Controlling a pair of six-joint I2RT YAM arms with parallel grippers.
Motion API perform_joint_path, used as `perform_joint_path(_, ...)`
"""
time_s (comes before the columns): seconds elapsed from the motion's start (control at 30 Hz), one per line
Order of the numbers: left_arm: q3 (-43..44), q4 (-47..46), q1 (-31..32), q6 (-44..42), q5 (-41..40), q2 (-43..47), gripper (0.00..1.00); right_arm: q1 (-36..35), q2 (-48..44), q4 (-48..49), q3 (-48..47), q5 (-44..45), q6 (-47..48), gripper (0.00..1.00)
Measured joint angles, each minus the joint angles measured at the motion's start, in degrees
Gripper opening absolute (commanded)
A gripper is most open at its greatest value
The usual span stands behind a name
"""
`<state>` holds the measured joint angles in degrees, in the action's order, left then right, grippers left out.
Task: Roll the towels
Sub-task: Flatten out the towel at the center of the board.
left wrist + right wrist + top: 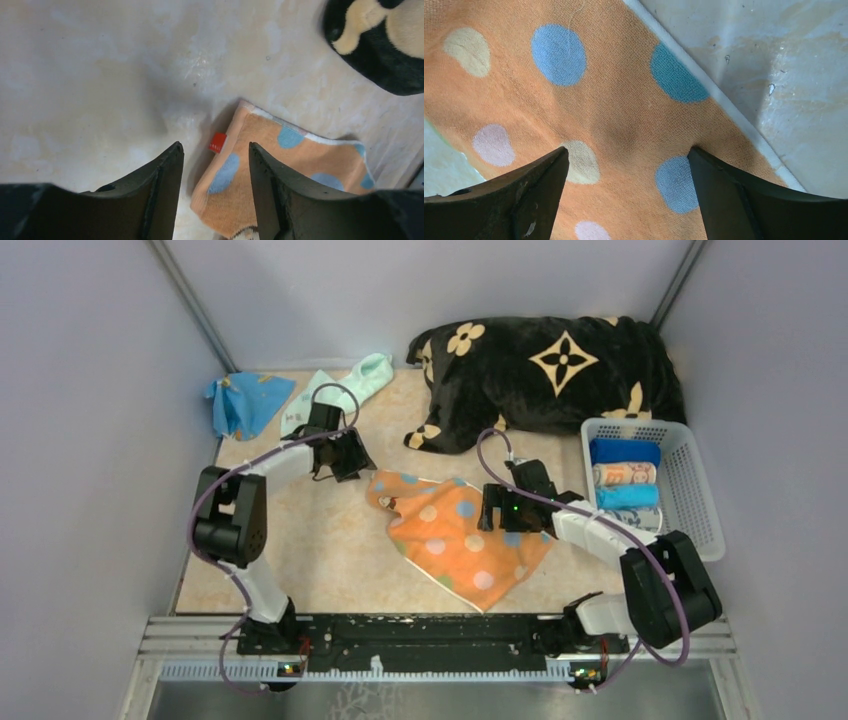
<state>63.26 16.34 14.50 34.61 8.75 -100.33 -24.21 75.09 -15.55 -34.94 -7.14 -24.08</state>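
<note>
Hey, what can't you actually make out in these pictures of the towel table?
Top view: mint towel partly hidden by the left arm.
Top view: nearest roll in the basket partly covered by the right arm.
Left wrist: writing on the red tag of the orange towel too small.

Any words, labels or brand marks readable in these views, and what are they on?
Red tag at the orange towel corner: tiny pale print, too small to read.
Black blanket: beige flower motifs only, no letters.
Nothing else carries readable text.
</note>
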Motion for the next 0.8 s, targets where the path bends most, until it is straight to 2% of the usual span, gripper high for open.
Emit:
perform_joint_path(0.1,1.42,0.59,0.74,-0.57,0.02,-3.67,0.52,0.00,0.37,0.37,-0.11,0.31,0.00,0.90)
perform_joint_path(0.17,2.21,1.31,1.73,-1.11,-0.42,-5.27,0.46,0.00,0.70,0.57,-0.31,0.57,0.00,0.90)
perform_joint_path(0.3,4.17,2.45,3.89,-2.40,-2.01,-6.45,0.18,0.00,2.40,0.66,-1.64,1.16,0.09,0.89)
perform_joint_path(0.4,4.31,5.46,4.72,-3.06,-5.05,-6.60,0.08,0.00,3.50,0.61,-2.62,1.55,0.52,0.88)
perform_joint_path(0.57,1.20,12.00,4.52,-3.78,-13.44,-1.07,0.02,0.00,4.46,0.50,-3.48,1.66,2.12,0.88)
perform_joint_path(0.67,-1.46,16.39,4.35,-4.11,-18.64,5.05,0.03,-0.04,5.25,-0.39,-4.48,1.44,3.69,0.88)
perform_joint_path(0.8,-0.96,19.45,4.33,-5.16,-23.17,7.93,0.07,-0.61,7.69,-2.12,-7.65,1.42,6.16,0.88)
